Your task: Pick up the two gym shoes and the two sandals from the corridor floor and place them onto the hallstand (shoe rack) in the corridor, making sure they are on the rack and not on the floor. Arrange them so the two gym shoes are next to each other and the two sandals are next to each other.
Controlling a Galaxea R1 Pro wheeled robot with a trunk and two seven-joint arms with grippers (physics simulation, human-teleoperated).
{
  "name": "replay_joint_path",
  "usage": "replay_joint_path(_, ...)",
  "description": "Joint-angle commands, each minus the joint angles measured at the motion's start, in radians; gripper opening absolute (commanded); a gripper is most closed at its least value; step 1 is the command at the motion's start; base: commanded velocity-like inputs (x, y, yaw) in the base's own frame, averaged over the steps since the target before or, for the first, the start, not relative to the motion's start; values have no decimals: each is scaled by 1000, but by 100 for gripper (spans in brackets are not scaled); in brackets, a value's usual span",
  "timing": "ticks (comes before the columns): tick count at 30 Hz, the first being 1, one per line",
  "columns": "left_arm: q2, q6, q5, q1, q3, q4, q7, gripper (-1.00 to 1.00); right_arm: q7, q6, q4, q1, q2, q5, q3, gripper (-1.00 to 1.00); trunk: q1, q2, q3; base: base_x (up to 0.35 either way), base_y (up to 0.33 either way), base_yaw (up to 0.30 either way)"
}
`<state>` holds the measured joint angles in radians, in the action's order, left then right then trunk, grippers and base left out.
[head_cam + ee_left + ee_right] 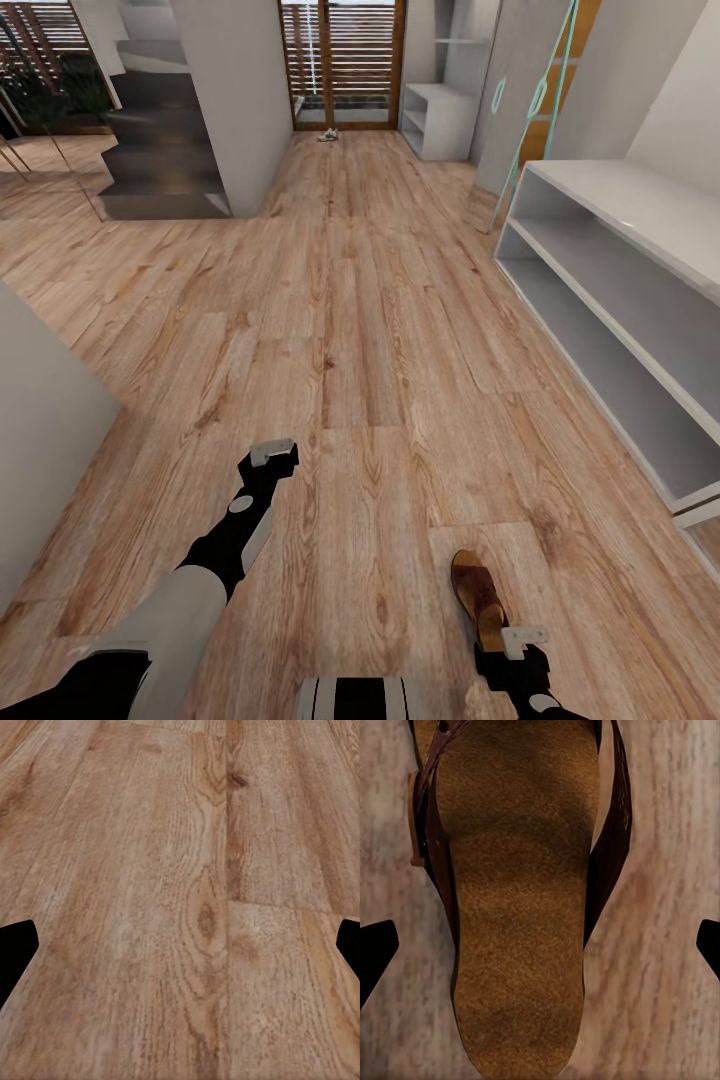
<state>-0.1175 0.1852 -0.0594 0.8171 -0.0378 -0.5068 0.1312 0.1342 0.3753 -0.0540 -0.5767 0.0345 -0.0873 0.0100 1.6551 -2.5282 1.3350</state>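
One brown sandal [477,597] lies flat on the corridor floor [360,330], close in front of me on the right. My right gripper [518,640] hovers over its near end. In the right wrist view the sandal's insole [521,892] lies between the widely parted fingers of that gripper [540,952], which is open and not touching it. My left gripper [272,458] hangs open over bare planks [180,945]. A single gym shoe [328,134] sits far off by the slatted door. The hallstand [640,205] stands along the right wall, its shelves bare.
A narrower white shelf unit [438,118] stands beside the far door [342,60]. Dark stairs [160,150] and a grey pillar [238,100] rise at the back left. A grey wall corner [40,420] juts in at near left. A teal-framed panel [540,100] leans by the hallstand.
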Motion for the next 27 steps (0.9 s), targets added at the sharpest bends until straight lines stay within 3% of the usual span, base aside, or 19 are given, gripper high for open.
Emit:
replay_joint_path(1, -1, 4, -6, 1, -2, 1, -1, 100, 7, 5, -4, -2, 0, -9, 1, 100, 0, 0, 1, 0, 0, 0)
replay_joint_path(27, -1, 4, -6, 1, -2, 2, -1, 100, 7, 4, -4, -2, -5, -9, 1, 100, 0, 0, 1, 0, 0, 0)
